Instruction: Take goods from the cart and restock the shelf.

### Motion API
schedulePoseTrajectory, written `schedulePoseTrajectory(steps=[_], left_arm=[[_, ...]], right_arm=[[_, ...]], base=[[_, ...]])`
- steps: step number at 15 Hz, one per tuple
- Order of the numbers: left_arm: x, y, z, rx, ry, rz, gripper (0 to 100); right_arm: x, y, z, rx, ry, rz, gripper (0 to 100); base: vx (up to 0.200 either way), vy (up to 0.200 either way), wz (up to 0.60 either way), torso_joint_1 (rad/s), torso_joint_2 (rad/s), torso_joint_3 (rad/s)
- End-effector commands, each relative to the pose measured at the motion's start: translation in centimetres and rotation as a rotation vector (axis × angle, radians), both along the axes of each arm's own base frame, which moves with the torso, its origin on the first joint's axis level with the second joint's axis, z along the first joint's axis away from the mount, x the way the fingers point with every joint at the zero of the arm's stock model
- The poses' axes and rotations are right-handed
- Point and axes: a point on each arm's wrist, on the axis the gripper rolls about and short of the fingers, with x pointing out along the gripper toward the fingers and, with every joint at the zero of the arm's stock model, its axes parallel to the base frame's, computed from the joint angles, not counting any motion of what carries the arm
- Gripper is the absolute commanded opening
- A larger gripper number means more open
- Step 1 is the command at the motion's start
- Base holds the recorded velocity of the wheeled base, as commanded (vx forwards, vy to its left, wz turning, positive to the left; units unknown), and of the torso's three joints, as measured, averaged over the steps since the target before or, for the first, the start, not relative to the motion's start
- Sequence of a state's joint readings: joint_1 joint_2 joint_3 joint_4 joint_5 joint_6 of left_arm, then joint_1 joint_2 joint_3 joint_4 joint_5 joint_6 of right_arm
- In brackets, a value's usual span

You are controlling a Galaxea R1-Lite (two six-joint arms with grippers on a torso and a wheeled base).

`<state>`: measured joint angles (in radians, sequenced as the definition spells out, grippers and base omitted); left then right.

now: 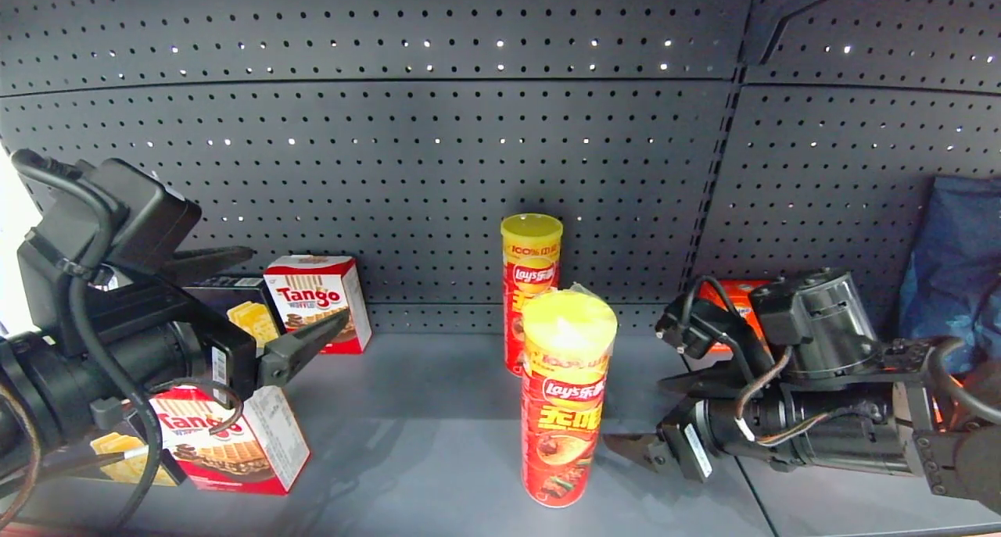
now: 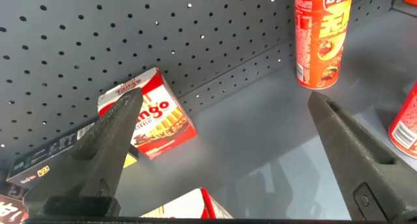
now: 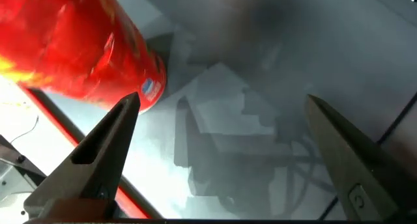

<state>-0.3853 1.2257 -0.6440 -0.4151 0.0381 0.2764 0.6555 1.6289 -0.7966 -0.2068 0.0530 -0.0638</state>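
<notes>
Two chip cans stand upright on the shelf [image 1: 422, 412], and the front can [image 1: 567, 400] is the one that matters. It sits just beyond the tips of the right gripper [image 1: 641, 416], on the side toward the robot's left, and as far as the head view tells it is near them but not touching. Those jaws are spread wide with nothing between them, lying low and slanting downward, aimed at the can's lower half. In the right wrist view the can's base falls just outside one finger [image 3: 111, 139] rather than in the gap. The can's long axis runs straight up, across the line of the jaws, so a side grasp would need the gap swung over to it first. The rear can [image 1: 530, 287] stands farther out past the same tips, close behind the front one. The left gripper [image 1: 297, 283] is well apart from both cans, its jaws also wide and empty, with a wafer box [image 1: 321, 298] just ahead of its tips and a second wafer box [image 1: 235, 443] beneath it. The right arm is plainly the nearer to the front can. The can looks not quite in place yet, so the likelier call is to move the right jaws on toward the robot's left — shifting the can with them — without tipping it.
</notes>
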Motion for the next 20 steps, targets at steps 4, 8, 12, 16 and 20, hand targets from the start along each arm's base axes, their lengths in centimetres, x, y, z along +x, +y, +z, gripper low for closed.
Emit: schedulePoseTrajectory(steps=[4, 8, 12, 16, 20], left_arm=[[0.1, 0.0, -0.1, 0.001, 0.003, 0.001, 100], [0.1, 0.0, -0.1, 0.002, 0.005, 0.001, 100], [0.1, 0.0, -0.1, 0.002, 0.006, 0.001, 100], [0.1, 0.0, -0.1, 0.002, 0.006, -0.001, 100], [0.0, 0.0, -0.2, 0.003, 0.008, 0.002, 100]], right_arm=[[0.5, 1.7, -0.5, -0.009, 0.011, 0.035, 100], [0.6, 2.2, -0.9, -0.016, 0.019, 0.046, 100], [0.8, 2.6, -1.3, -0.018, 0.021, 0.051, 100], [0.8, 2.9, -1.4, -0.019, 0.022, 0.058, 100], [1.0, 3.0, -1.5, -0.019, 0.022, 0.055, 100]], base=[[0.000, 0.000, 0.00, 0.000, 0.00, 0.000], [0.000, 0.000, 0.00, 0.000, 0.00, 0.000], [0.000, 0.000, 0.00, 0.000, 0.00, 0.000], [0.000, 0.000, 0.00, 0.000, 0.00, 0.000], [0.000, 0.000, 0.00, 0.000, 0.00, 0.000]])
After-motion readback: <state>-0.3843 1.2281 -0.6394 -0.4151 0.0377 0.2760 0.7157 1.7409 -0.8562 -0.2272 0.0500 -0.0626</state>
